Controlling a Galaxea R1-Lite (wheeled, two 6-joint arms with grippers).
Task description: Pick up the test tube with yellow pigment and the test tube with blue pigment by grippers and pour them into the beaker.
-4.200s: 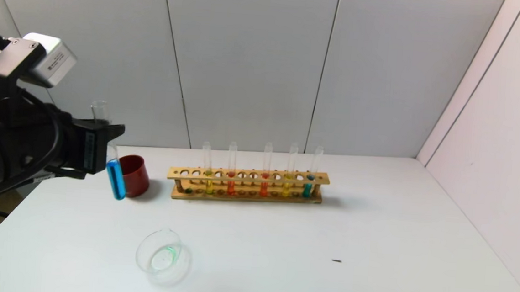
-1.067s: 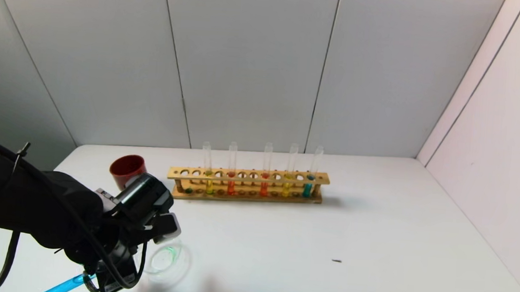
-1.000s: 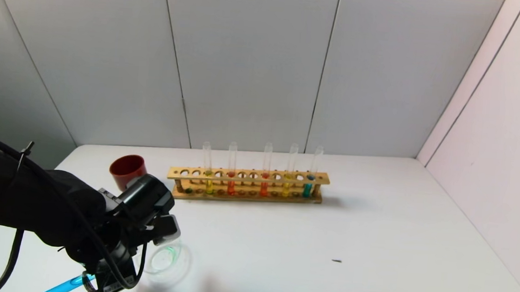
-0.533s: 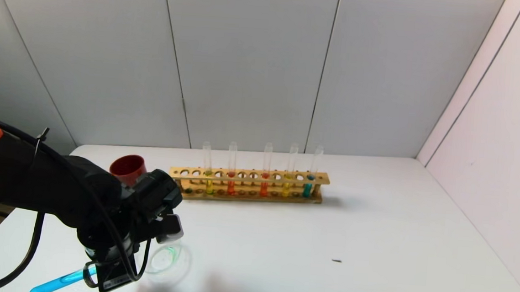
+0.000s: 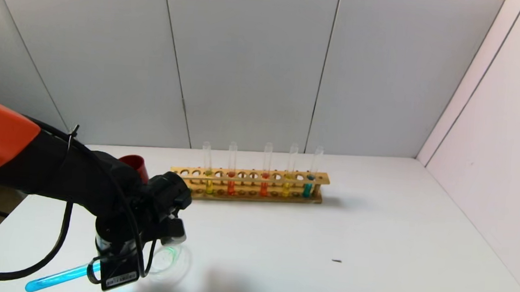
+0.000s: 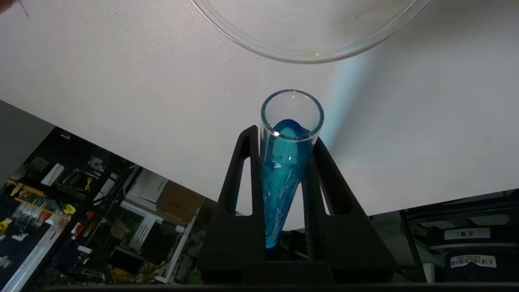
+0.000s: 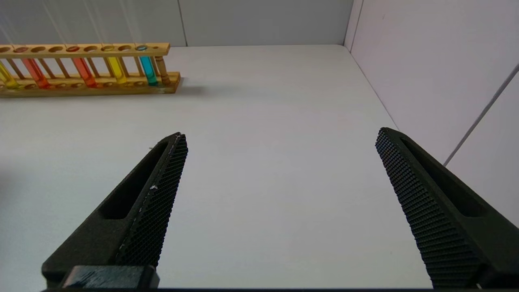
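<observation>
My left gripper point(image 5: 133, 256) is shut on the test tube with blue pigment point(image 5: 61, 277) and holds it tilted almost flat, low over the table's front left. Its round end points left and its open end is at the left rim of the beaker point(image 5: 174, 259). In the left wrist view the fingers point(image 6: 243, 162) clamp the tube point(image 6: 284, 170); blue liquid reaches near its mouth, just short of the beaker's rim point(image 6: 308, 56). The test tube with yellow pigment point(image 5: 209, 181) stands in the wooden rack point(image 5: 249, 175). My right gripper point(image 7: 280, 136) is open and empty over bare table.
A dark red cup point(image 5: 137, 164) stands behind my left arm, left of the rack. The rack also holds orange tubes, a purer yellow tube point(image 5: 287, 184) and a teal tube point(image 5: 307, 188). A small dark speck point(image 5: 336, 261) lies on the table. A wall runs along the right.
Four seconds ago the blue tube was upright by the red cup; it now lies tilted at the beaker. In the last second my left arm shifted right.
</observation>
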